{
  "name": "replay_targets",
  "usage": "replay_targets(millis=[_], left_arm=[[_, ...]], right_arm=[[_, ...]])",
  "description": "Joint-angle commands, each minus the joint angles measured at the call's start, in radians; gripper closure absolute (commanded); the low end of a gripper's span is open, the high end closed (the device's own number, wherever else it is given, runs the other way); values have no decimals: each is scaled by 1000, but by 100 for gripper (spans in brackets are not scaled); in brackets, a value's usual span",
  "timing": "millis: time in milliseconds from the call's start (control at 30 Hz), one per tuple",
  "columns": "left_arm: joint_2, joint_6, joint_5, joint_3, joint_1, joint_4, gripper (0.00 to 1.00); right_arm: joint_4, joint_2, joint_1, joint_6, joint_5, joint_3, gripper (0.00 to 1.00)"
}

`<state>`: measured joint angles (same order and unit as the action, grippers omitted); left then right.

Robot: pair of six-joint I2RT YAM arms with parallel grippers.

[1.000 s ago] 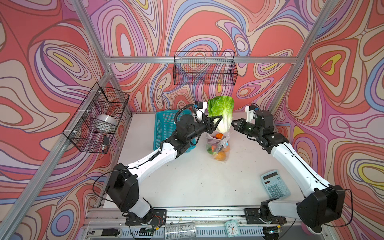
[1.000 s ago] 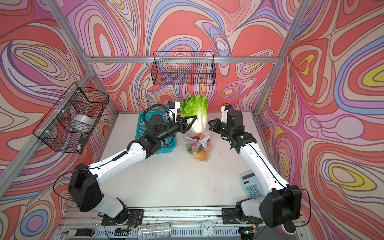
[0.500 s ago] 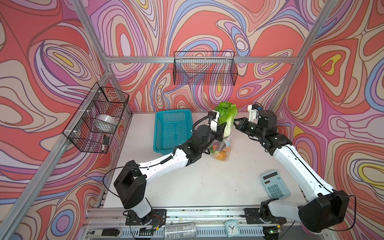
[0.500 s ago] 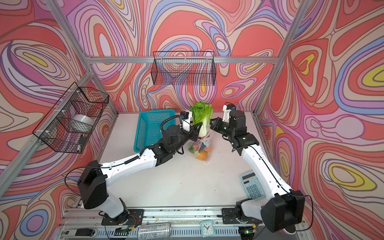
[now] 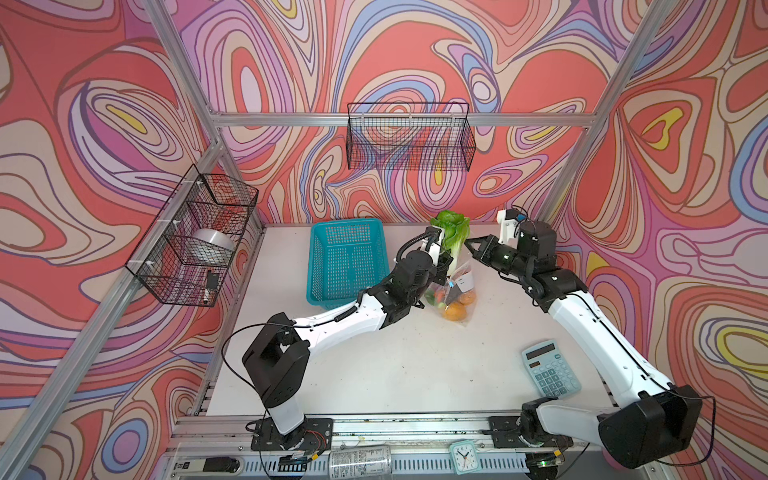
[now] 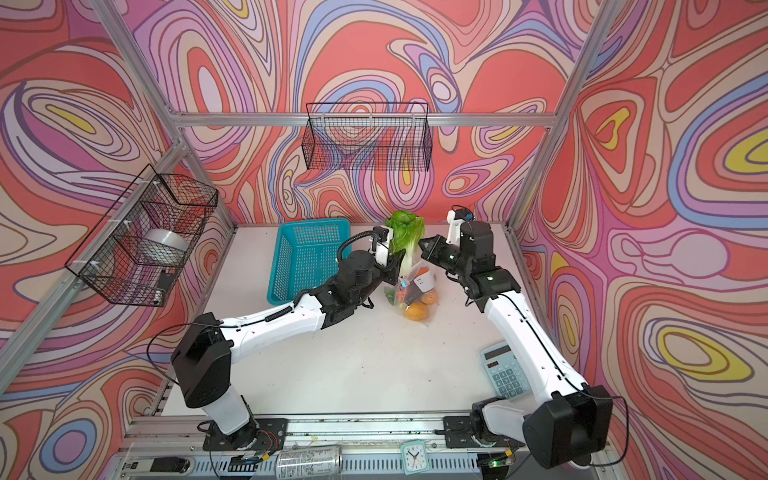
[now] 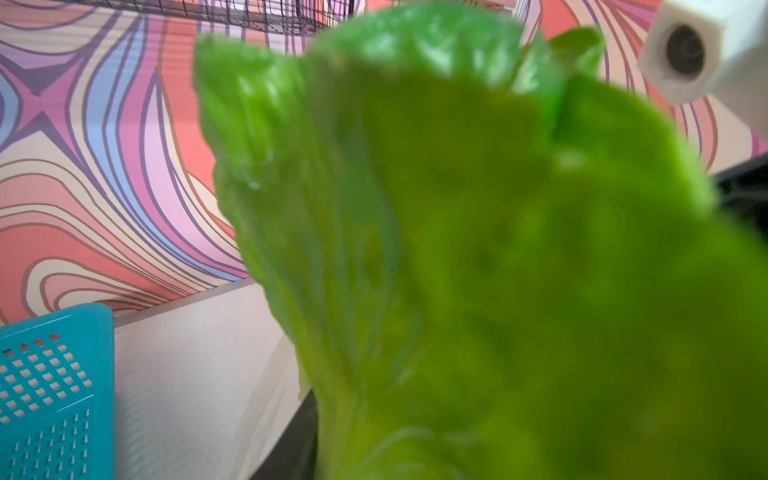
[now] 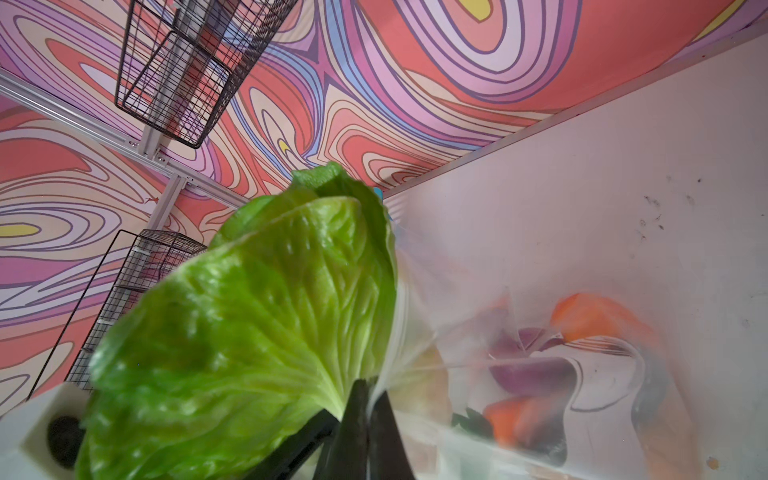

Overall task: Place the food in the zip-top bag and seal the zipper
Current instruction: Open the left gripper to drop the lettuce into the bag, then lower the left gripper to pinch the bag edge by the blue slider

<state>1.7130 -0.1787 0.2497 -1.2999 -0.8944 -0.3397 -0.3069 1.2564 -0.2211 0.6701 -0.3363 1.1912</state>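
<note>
Clear plastic of the bag lies crumpled on the white table just right of the teal basket, with orange, purple and green toy vegetables showing through it. The bag's mouth is lifted at the end level with the basket's far rim. The cabbage stands upright there, white stem down in the opening and its leaves well above the bag's edge.

The right claw is on the side of the cabbage away from the basket and is pinched tight on the bag's upper edge. In the right wrist view the film stretches taut from its closed fingers.

The left claw sits between basket and cabbage, close against the stem. Blurred green leaf fills its wrist view, but it stands partly open and is opening wider, not gripping.

Bare table lies open in front of the basket, out to the calculator well off to the right.
</note>
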Motion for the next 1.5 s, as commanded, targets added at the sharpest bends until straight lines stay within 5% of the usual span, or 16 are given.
replay_targets(millis=[0, 200, 267, 300, 667, 900, 1000, 1133, 1333, 1467], left_arm=[[-48, 15, -69, -22, -6, 85, 50], [-56, 13, -119, -79, -6, 203, 22], [-60, 10, -121, -95, -6, 227, 1], [-64, 10, -122, -100, -8, 232, 0], [-139, 38, -161, -196, 22, 438, 0], [-225, -172, -232, -134, 166, 450, 1], [-268, -204, -261, -51, 170, 409, 8], [-328, -237, -223, 117, 107, 321, 15], [-348, -101, 123, 320, -145, 69, 18], [-268, -113, 158, 387, -175, -121, 18]], right_arm=[[23, -9, 2, -15, 27, 9, 100], [28, -8, 2, -16, 43, 0, 100], [24, -9, 2, -20, 47, -2, 100], [22, -11, 2, -20, 49, -2, 100], [43, -3, 23, -2, 35, -25, 100], [54, -2, 25, 3, 25, -25, 100], [49, -5, 26, 2, 41, -25, 100], [46, 5, 26, 4, 56, -17, 100], [43, 21, 27, 34, 90, -5, 100], [53, 24, 28, 46, 103, -12, 100]])
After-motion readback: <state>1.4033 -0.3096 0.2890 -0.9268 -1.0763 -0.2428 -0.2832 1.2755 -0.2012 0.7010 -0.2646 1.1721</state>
